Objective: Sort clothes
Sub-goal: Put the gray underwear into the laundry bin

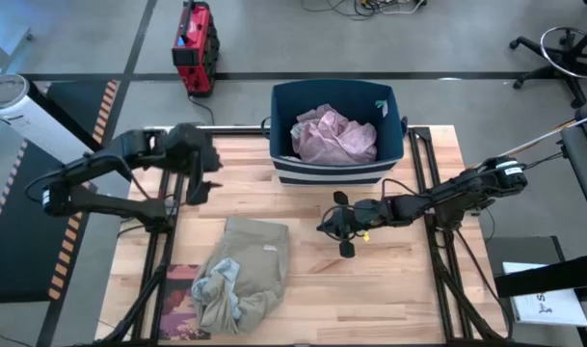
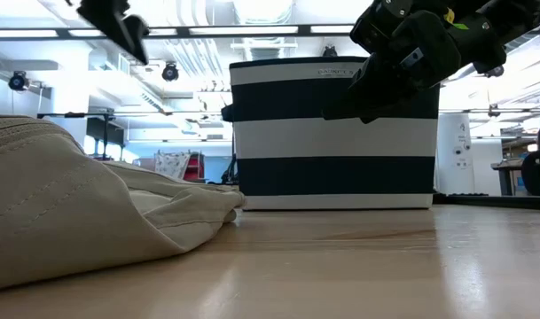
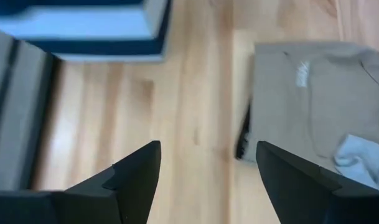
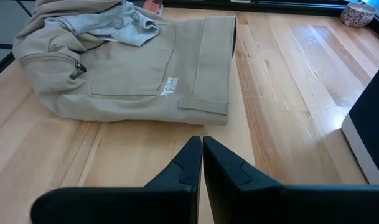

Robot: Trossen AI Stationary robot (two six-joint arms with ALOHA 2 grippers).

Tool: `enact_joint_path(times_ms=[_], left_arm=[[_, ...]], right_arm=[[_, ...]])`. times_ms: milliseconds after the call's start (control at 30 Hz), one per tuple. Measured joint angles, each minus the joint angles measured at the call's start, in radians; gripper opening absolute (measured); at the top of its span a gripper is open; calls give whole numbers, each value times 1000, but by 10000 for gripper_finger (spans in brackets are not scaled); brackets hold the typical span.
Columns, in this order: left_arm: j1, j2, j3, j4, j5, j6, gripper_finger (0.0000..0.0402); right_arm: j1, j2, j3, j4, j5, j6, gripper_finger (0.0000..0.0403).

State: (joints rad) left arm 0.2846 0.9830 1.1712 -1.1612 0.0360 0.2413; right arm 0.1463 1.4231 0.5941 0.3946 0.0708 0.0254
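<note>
Jaws, right: clenched on nothing; I see the right gripper with its two fingers pressed together, hanging above bare wood.
Jaws, left: released; I have the left gripper spread wide over the counter, holding nothing.
Just ahead of right jaws: the khaki-beige garment lies folded flat on the wood, its near edge a little way in front of the fingertips.
On top of it: a light blue cloth is bunched at the khaki piece's far end.
Beyond left jaws: the same khaki piece shows off to one side, with its near corner closest.
Farther off: the striped bin sits behind both arms, with a lilac-pink garment already inside.
Past the pile: a flat book pokes out from under the far end of the clothes; I leave that alone.
Step in hand: as I judge it, one piece is binned and I am lining up for the next pick.
Next move: I would part the right jaws, drop them to the khaki's near edge, and pinch enough cloth that it lifts whole.
</note>
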Motion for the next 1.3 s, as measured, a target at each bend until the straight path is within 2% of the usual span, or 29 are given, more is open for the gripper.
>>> enact_joint_path(times_ms=[167,367,567,733,833,1000,1300], left_arm=[[-109,-52,-144,28,19,-130,253],[-308,-43,-252,134,71,-334,256],[-523,34,-300,247,108,-547,248],[-663,150,-305,251,109,-656,238],[-708,217,-305,250,110,-694,232],[-722,306,-304,250,113,-707,219],[-719,429,-317,298,113,-626,183]], right_arm=[[0,0,0,0,0,0,0],[0,0,0,-1,0,0,0],[0,0,0,0,0,0,0],[0,0,0,0,0,-2,0],[0,0,0,-1,0,-3,0],[0,0,0,-1,0,-9,0],[0,0,0,-1,0,-11,0]])
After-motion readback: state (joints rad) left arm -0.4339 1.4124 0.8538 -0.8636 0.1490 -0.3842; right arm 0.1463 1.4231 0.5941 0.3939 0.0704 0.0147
